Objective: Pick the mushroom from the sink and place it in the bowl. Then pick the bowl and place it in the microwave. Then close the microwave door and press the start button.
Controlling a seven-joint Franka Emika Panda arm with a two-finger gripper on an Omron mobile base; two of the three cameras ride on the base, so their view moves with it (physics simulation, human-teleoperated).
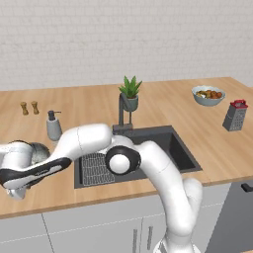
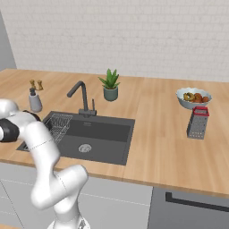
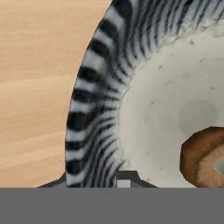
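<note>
One small brown-capped mushroom (image 3: 204, 158) lies inside the striped dark bowl (image 3: 94, 109) with its pale speckled inside, seen close in the hand view. From the left base view the bowl (image 1: 38, 153) sits on the wooden bench (image 1: 217, 143) left of the dark sink (image 1: 168, 146), the hand (image 1: 17, 190) low over it; whether its fingers are parted or closed, I cannot tell.

No readable text, no labels, brands, numbers or signs on any surface

white arm (image 1: 148, 168) bent far left, wrist low, fingers (image 3: 124, 177) barely visible, spread unclear
</note>
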